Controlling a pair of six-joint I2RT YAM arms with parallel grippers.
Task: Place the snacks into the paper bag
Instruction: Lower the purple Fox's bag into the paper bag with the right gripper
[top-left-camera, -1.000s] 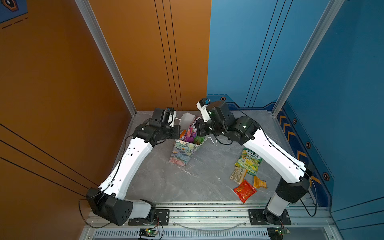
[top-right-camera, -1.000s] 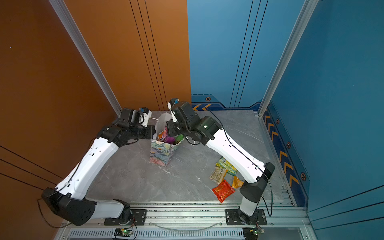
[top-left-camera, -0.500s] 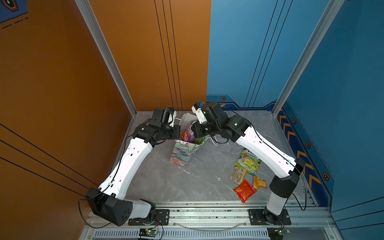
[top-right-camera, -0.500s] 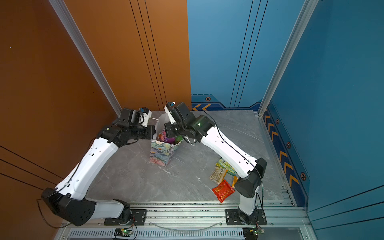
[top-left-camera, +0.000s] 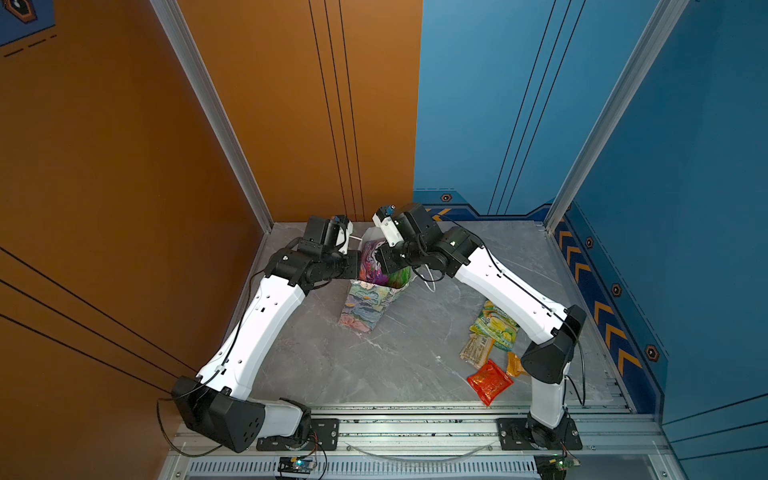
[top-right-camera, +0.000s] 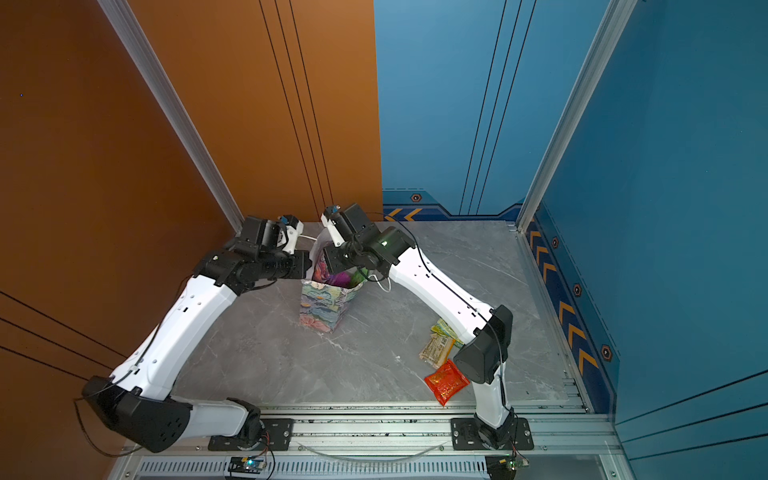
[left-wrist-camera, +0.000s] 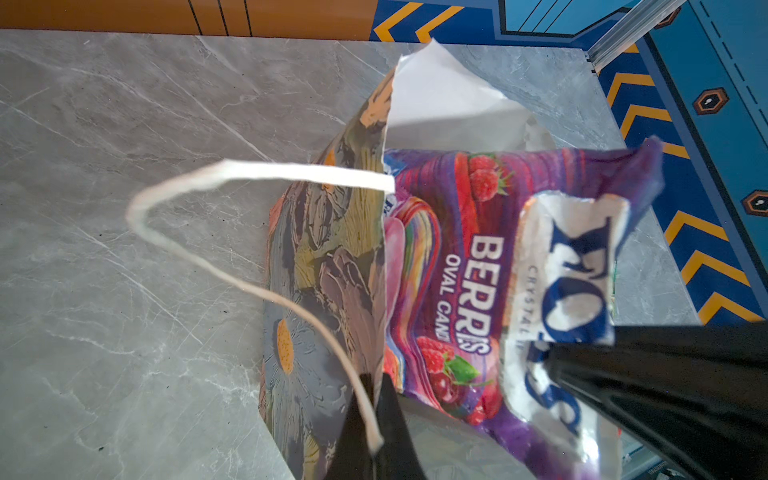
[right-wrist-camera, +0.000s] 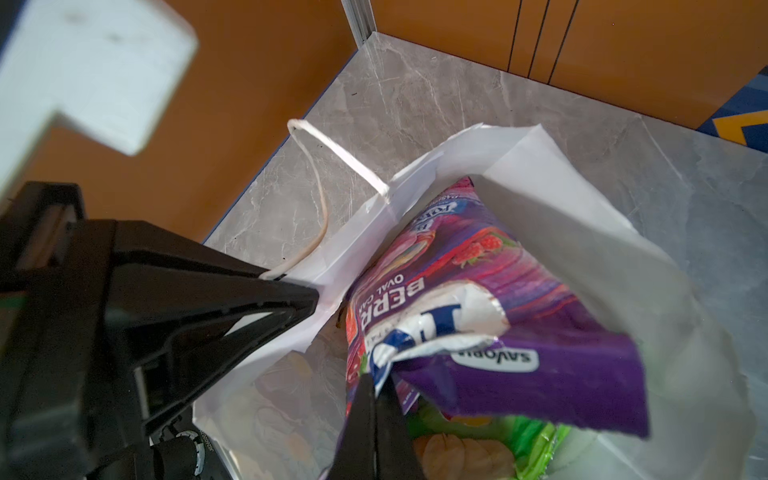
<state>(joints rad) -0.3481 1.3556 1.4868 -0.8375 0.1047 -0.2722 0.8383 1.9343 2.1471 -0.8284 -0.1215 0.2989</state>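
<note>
The floral paper bag (top-left-camera: 362, 308) (top-right-camera: 322, 307) stands upright at the middle back of the table in both top views. My left gripper (left-wrist-camera: 376, 388) is shut on the bag's rim and white cord handle (left-wrist-camera: 199, 245), holding the mouth open. A purple Fox's Berries packet (right-wrist-camera: 490, 299) (left-wrist-camera: 453, 266) sits partly inside the mouth, and my right gripper (right-wrist-camera: 376, 388) is shut on its top edge. Below it inside the bag lies a green packet (right-wrist-camera: 523, 446). More snacks lie at the front right: a yellow-green one (top-left-camera: 496, 328), a tan one (top-left-camera: 476, 351), a red one (top-left-camera: 489, 381) and an orange one (top-left-camera: 514, 365).
The orange wall (top-left-camera: 208, 145) and a metal post (top-left-camera: 232, 149) stand close behind the left arm. The right arm's elbow (top-left-camera: 548, 353) hangs over the loose snacks. A metal rail (top-left-camera: 415, 424) runs along the table's front edge.
My right gripper has shifted a little to the left over the bag's mouth with the purple packet, and its elbow has swung inward. The left arm and the bag have stayed put.
</note>
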